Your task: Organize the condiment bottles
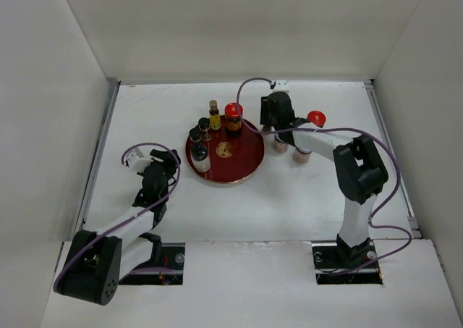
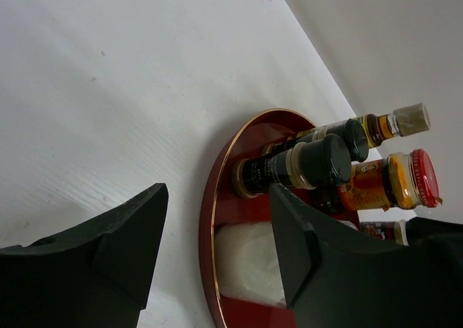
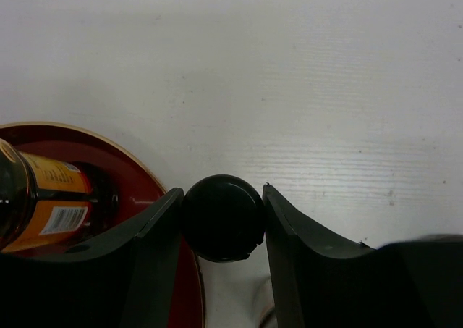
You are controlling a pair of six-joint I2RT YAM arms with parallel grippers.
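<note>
right gripper pinches a black-capped bottle by its cap, both fingers touching it, just off the right rim of the dark-red tray, toward the far edge of the desk. left gripper gapes wide, empty, beside the tray's left rim. a red-lidded jar and a yellow-labelled bottle stand on the tray's far side.

No legible text — barcode on red-lidded jar unreadable.
</note>
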